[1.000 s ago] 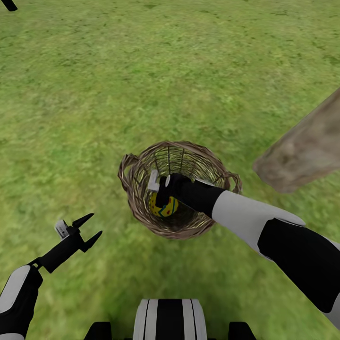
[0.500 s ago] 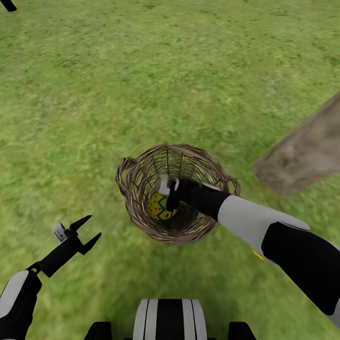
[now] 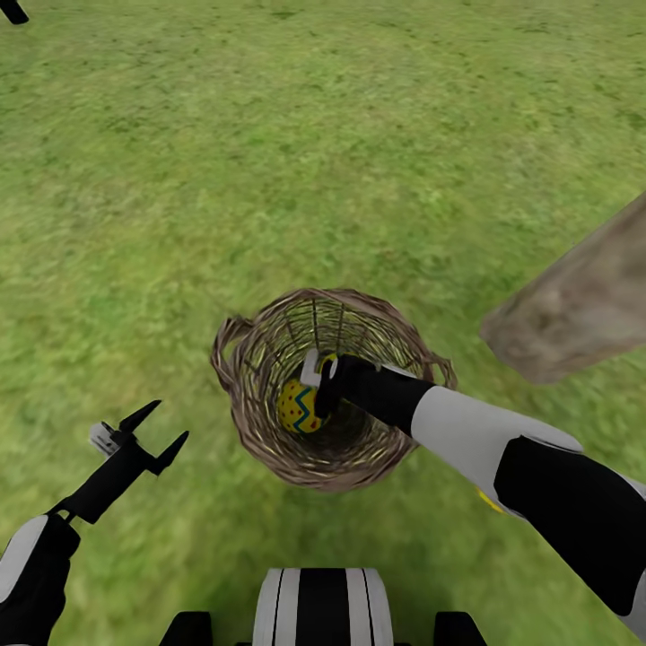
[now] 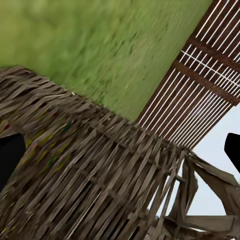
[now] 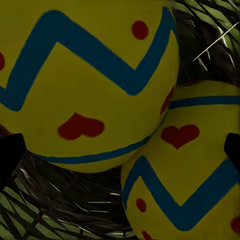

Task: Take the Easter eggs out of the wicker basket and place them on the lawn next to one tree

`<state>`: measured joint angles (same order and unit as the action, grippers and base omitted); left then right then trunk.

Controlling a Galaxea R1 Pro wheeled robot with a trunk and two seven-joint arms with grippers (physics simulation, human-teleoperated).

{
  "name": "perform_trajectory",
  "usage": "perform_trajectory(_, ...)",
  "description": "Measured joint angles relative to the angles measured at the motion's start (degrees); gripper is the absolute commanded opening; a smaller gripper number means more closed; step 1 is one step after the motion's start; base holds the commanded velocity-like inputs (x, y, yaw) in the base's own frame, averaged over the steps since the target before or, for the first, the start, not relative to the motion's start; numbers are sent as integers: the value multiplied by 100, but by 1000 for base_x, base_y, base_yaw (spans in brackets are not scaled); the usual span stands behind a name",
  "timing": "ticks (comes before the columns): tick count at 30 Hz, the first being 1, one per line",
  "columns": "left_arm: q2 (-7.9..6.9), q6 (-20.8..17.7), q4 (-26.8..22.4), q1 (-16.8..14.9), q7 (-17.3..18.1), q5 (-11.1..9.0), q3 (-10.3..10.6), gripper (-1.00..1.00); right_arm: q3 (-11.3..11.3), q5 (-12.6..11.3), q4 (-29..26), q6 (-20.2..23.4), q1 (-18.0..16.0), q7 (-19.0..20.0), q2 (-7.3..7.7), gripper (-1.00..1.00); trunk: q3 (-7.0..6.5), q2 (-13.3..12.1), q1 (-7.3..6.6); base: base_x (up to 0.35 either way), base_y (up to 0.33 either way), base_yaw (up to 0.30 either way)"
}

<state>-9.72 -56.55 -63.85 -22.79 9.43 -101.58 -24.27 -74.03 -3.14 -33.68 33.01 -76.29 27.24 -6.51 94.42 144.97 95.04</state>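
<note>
Right, I'm reaching the right gripper (image 3: pixel 316 388) down into the round brown woven wicker basket (image 3: pixel 269 444) for the yellow eggs with blue zigzag bands (image 5: pixel 90 85), two lying touching between its parted fingertips, nothing held. Left gripper (image 3: pixel 152 429) is idling wide at 8 o'clock. Versus a second ago, the basket has slid toward me.

Open lawn (image 3: pixel 269 135) all around wicker basket (image 3: pixel 260 431). Tree (image 3: pixel 574 309) close on right. Basket mouth crowded by right end effector (image 3: pixel 316 381) and eggs (image 5: pixel 95 85), possibly touching.
</note>
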Motion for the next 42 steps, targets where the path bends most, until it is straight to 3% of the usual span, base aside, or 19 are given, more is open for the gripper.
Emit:
perform_trajectory(19,13,0,9,6,1,0,0,100,-17,-7,-269,-10,213,11,-35,100,0,0,0,75,-9,0)
perform_trajectory(29,22,0,9,6,2,4,0,100,-10,-7,-469,-444,218,-20,-27,100,0,0,1,0,0,0)
perform_trajectory(42,22,0,8,6,0,5,0,100,-14,-17,-436,-438,218,21,-26,100,111,7,13,0,0,0)
